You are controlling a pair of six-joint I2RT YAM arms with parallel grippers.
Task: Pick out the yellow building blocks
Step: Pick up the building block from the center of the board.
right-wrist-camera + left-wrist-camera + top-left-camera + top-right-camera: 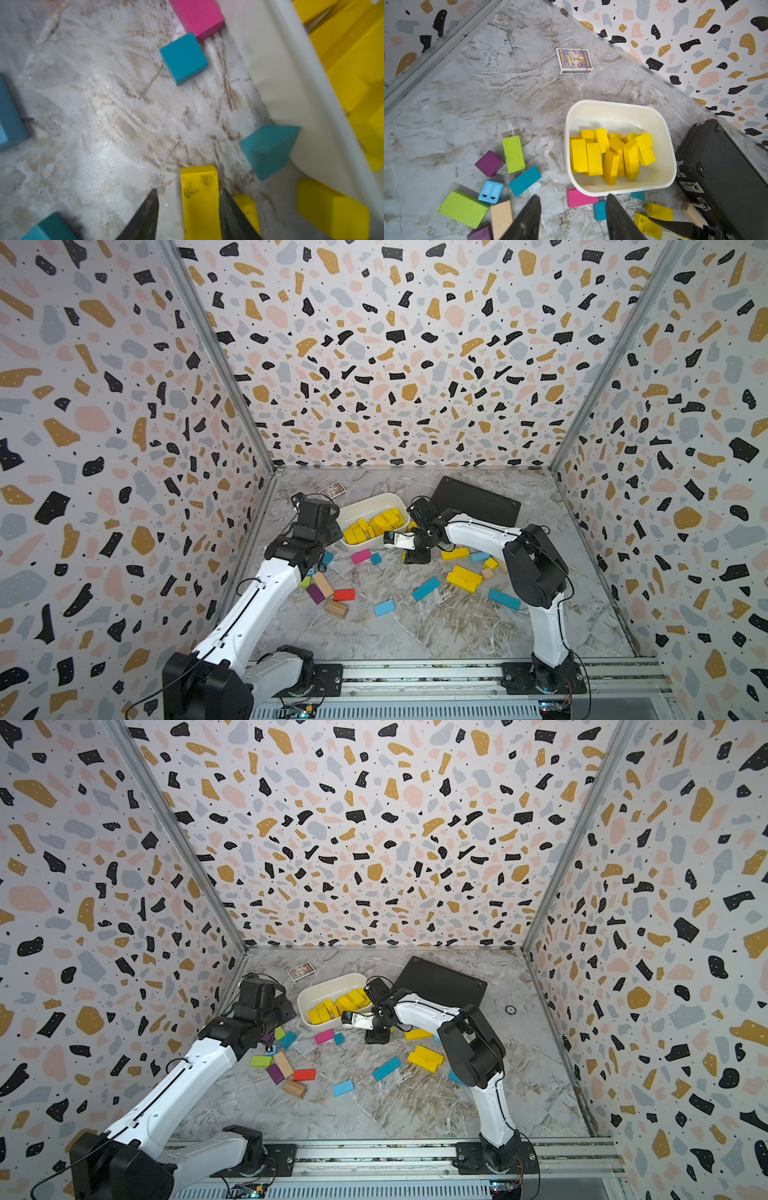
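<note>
**Reviewer:** How did your claws stand at this entry?

**Me:** My right claw point(188, 192) was apart, astride one yellow bar point(199, 203) that lay flat on the marble tabletop point(104, 124), near the white bin point(280, 83). One finger touched the bar's long side and the other still showed a gap, so it was not clamped. My left claw point(573, 197) hung apart over the table with nothing between its fingers.

**Reviewer:** Where were the yellow blocks?

**Me:** Most were in the bin as a yellow heap point(610, 153), bars leaning on one another. A few remained outside:
- the bar I straddled
- a smaller yellow piece point(247, 207) just beside my touching finger
- a stacked yellow pair point(464, 578) near my right arm

**Reviewer:** How would it handle, and what was it made of?

**Me:** I judged the bar rigid and light. It was a square-edged brick with a matt painted surface, scuffed with dark smudges. The flat, parallel long sides suited a pinch across the narrow width, near the middle so it would not swing. The paint might be a little slick, so the grip should be firm. The bin looked like smooth plastic with rounded corners.

**Reviewer:** Any hazards?

**Me:** The smaller yellow piece could be nudged. A teal block point(268, 149) leaned tipped against the bin wall close by.
</note>
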